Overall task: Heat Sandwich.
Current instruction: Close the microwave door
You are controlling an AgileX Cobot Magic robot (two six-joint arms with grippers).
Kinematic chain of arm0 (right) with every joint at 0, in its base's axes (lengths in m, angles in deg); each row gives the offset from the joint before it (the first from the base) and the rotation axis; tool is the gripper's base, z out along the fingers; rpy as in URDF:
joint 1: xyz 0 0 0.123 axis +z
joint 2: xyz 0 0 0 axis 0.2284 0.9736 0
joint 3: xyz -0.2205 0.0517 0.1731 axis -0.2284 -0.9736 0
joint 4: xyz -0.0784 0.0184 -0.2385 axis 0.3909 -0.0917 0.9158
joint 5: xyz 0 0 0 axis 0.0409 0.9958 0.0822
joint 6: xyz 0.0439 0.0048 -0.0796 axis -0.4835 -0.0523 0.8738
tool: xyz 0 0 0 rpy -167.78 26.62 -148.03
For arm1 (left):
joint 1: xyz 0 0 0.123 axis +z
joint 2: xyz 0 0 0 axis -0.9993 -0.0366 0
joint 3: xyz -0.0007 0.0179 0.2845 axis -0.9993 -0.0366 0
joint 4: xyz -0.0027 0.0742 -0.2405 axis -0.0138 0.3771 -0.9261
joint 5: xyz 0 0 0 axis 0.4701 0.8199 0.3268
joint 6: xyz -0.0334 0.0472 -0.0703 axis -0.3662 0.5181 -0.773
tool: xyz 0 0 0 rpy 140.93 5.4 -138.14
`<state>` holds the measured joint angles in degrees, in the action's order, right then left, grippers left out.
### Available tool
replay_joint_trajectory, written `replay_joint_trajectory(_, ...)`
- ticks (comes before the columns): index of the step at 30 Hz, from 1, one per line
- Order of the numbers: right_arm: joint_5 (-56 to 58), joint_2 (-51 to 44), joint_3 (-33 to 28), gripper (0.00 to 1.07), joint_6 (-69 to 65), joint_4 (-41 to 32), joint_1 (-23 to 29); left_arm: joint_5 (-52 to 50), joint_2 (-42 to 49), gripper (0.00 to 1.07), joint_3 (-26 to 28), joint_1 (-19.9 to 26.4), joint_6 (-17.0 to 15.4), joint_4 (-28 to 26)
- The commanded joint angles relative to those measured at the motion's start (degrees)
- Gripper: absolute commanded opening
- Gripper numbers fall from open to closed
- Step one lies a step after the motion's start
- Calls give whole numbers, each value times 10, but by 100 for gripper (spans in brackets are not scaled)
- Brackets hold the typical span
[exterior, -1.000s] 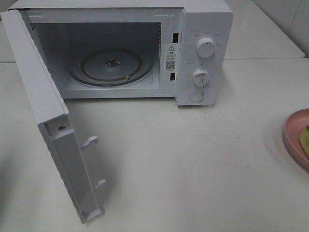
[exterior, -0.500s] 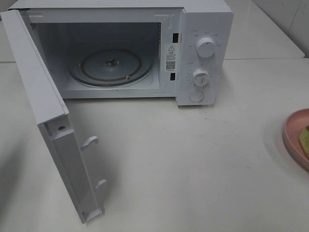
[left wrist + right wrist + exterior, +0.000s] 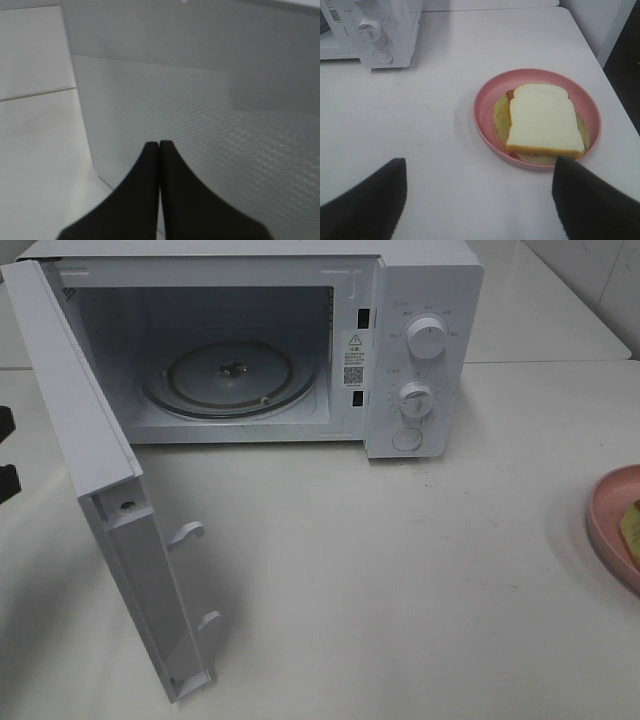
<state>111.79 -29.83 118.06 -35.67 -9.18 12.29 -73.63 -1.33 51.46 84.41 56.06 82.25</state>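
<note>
- High camera looks down at the open microwave (image 3: 250, 350) on the desk (image 3: 400, 580).
- Left wrist camera sits close against the microwave door (image 3: 210, 115).
- Right wrist camera overlooks the pink plate (image 3: 487, 97), also glimpsed from above.

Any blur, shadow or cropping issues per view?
Exterior high: sharp, soft shadow under the microwave door, pink plate cropped at the edge. Left wrist: shut left tool and door panel slightly soft, dim. Right wrist: sandwich clear, right tool fingers dark, blurred.
</note>
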Motion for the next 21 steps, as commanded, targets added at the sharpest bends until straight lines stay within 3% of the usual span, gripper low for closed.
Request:
replay_joint_trajectory(1, -3, -15, -1, 76, 7, -2, -4, -19, -14, 0, 2, -27, 11, -16)
replay_joint_trajectory(4, -3, -15, -1, 76, 7, -2, -4, -38, -41, 0, 2, -70, 46, -65)
replay_joint_trajectory(17, -3, -15, -1, 76, 7, -2, -4, -61, -95, 0, 21, -218, 128, -250)
replay_joint_trajectory(21, -3, -15, -1, 76, 6, -2, -4, -61, -108, 0, 39, -245, 128, -283)
